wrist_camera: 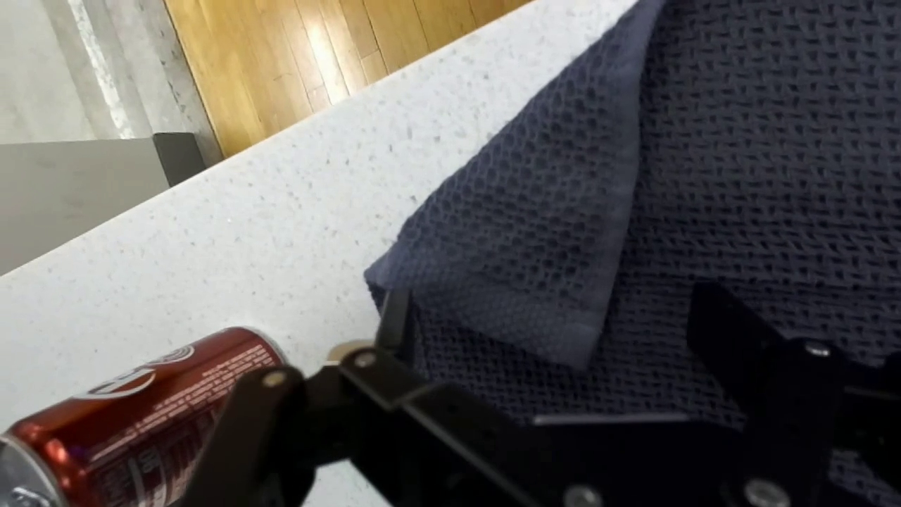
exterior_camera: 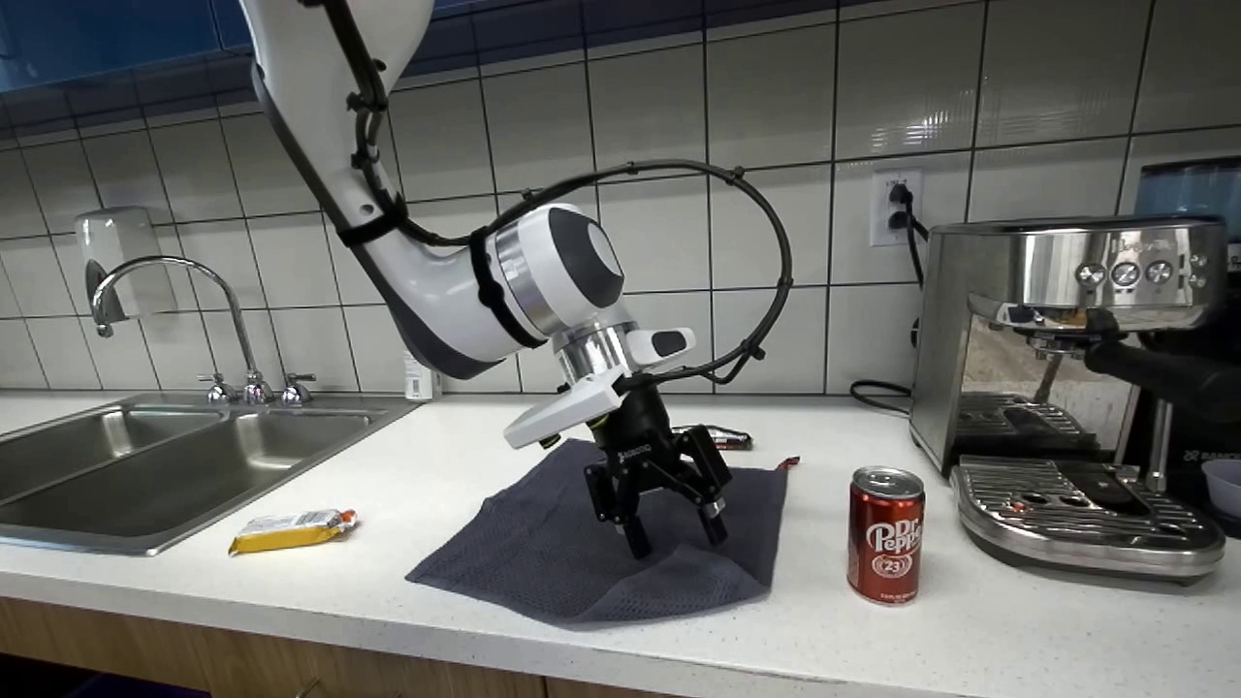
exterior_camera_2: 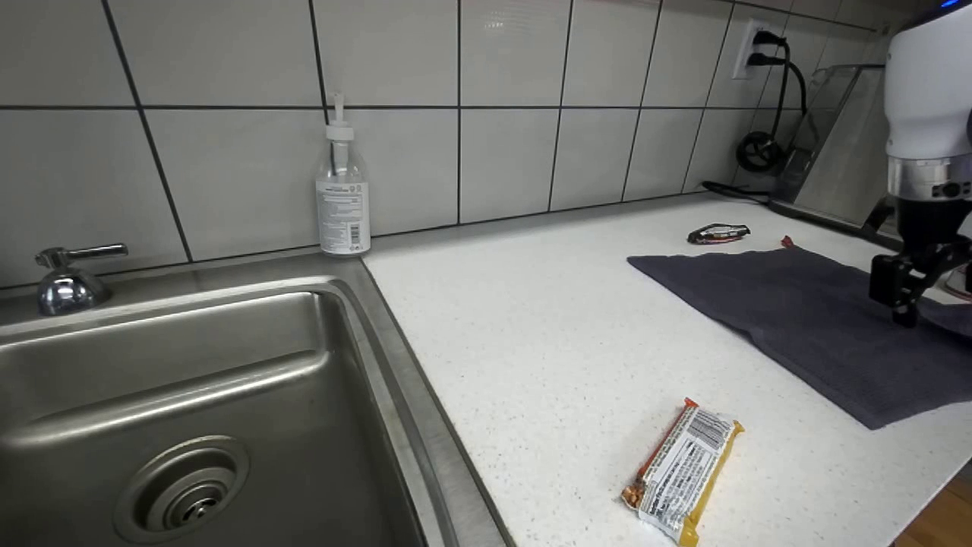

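A dark grey-blue cloth [exterior_camera: 543, 523] lies spread on the white counter; it also shows in an exterior view [exterior_camera_2: 797, 342] and in the wrist view [wrist_camera: 774, 141]. One corner is folded back over the cloth as a flap [wrist_camera: 542, 225]. My gripper [exterior_camera: 676, 535] points down, tilted, just above or touching the cloth. In the wrist view its fingers [wrist_camera: 552, 313] are wide apart, with the flap's tip between them and nothing gripped. One fingertip is at the cloth's edge by the flap; contact is unclear. A red Dr Pepper can [exterior_camera: 886, 548] stands upright beside the cloth, near that finger [wrist_camera: 155, 415].
A yellow-and-white wrapped bar [exterior_camera: 291, 531] lies between sink [exterior_camera: 145, 504] and cloth. A dark wrapped bar [exterior_camera_2: 717, 233] lies behind the cloth. A steel espresso machine [exterior_camera: 1076, 339] stands beyond the can. A pump bottle [exterior_camera_2: 344, 205] stands by the sink. The counter's front edge [wrist_camera: 281, 141] is near.
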Action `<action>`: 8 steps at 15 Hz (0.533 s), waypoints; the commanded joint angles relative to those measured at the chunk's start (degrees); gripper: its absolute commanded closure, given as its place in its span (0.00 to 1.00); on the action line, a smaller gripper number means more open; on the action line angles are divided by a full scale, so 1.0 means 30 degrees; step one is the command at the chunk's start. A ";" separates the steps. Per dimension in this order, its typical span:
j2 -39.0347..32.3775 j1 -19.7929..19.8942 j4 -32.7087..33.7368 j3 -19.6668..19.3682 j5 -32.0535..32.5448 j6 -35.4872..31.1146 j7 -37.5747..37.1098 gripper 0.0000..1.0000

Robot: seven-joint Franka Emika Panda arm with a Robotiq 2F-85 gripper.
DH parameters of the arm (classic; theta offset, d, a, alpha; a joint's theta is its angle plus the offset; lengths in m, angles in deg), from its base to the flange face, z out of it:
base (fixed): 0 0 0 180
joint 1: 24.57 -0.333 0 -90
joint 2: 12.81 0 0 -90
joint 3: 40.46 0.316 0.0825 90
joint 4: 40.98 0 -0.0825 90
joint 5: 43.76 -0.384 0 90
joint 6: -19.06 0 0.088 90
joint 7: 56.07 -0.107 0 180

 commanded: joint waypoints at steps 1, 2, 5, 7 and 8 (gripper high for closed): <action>-0.0113 -0.0101 0.0295 -0.0494 0.0310 -0.0083 0.0380 0.00; -0.0080 -0.0097 0.0271 -0.0566 0.0334 -0.0093 0.0385 0.00; -0.0119 -0.0112 0.0268 -0.0694 0.0340 -0.0105 0.0371 0.00; -0.0122 -0.0121 0.0221 -0.0756 0.0403 -0.0140 0.0334 0.00; -0.0127 -0.0119 0.0206 -0.0790 0.0436 -0.0144 0.0319 0.00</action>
